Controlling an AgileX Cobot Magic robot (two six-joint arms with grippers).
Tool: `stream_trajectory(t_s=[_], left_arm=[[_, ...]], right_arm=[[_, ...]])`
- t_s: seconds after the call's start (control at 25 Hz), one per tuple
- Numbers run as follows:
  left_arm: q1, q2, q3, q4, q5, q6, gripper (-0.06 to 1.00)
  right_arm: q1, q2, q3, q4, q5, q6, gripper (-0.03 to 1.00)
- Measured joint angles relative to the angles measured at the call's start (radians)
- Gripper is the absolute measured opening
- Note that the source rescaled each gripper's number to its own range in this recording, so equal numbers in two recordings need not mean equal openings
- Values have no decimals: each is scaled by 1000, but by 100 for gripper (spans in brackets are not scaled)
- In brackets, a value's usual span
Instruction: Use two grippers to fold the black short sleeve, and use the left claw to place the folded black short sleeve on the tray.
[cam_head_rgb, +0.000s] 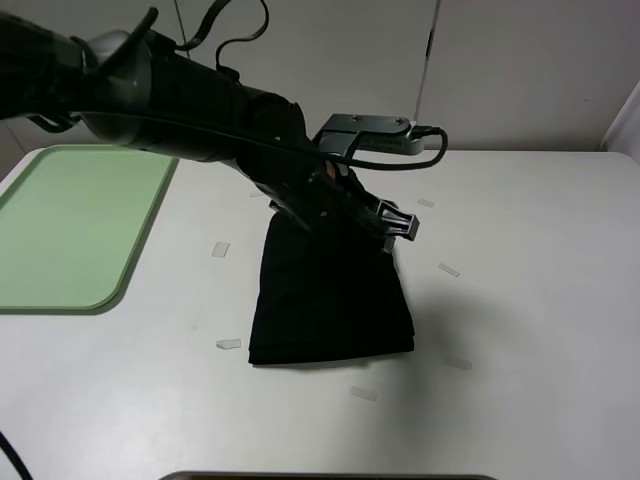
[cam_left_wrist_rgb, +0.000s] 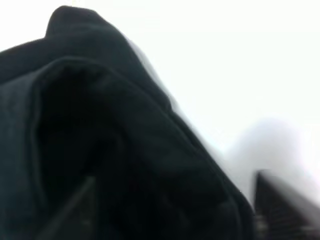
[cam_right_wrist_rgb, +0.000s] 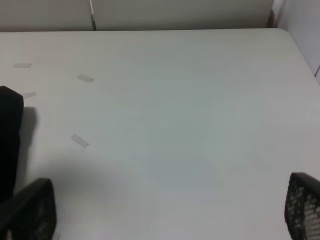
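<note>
I judged the folding done and the carry to be the step in hand: the soft black cloth short sleeve (cam_head_rgb: 330, 300) lay as a compact folded rectangle on the white table (cam_head_rgb: 520, 300), its far end bunched up under my left claw (cam_head_rgb: 385, 225), its near end flat on the surface. No lettering showed on the face turned up. The flat light-green plastic tray (cam_head_rgb: 70, 225) with its low rim sat at the left edge of the table, well apart from the cloth and bare.

My left arm reached in from the upper left, stretched across the middle and angled down, so the claw met the shirt at its far edge. In the left wrist view the black short sleeve (cam_left_wrist_rgb: 100, 150) filled the left and lower part, heaped right against the camera, with one dark finger (cam_left_wrist_rgb: 280, 205) beside it. I could not tell whether the jaws had closed on the cloth or merely stood around it.

My right claw (cam_right_wrist_rgb: 165, 215) hung open over bare table, its two fingertips spread wide, well clear to the right.

The next move, as I judged it, called for a firm pinch through all the layers, a lift high enough to clear the rim, and a sweep left to the tray. A loose hold might let the fold fall open.
</note>
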Motion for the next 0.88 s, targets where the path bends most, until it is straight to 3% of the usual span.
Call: stream_trajectory(t_s=[0.08, 0.2, 0.56, 0.88], left_arm=[[-2, 2, 0, -1, -11, 0, 86], [-4, 3, 0, -4, -19, 0, 96], [0, -65, 0, 0, 85, 0, 100], [20, -161, 0, 15, 117, -1, 100]], right_arm=[[0, 0, 0, 0, 0, 0, 100], [0, 0, 0, 0, 0, 0, 100], [0, 0, 0, 0, 0, 0, 100], [0, 0, 0, 0, 0, 0, 100]])
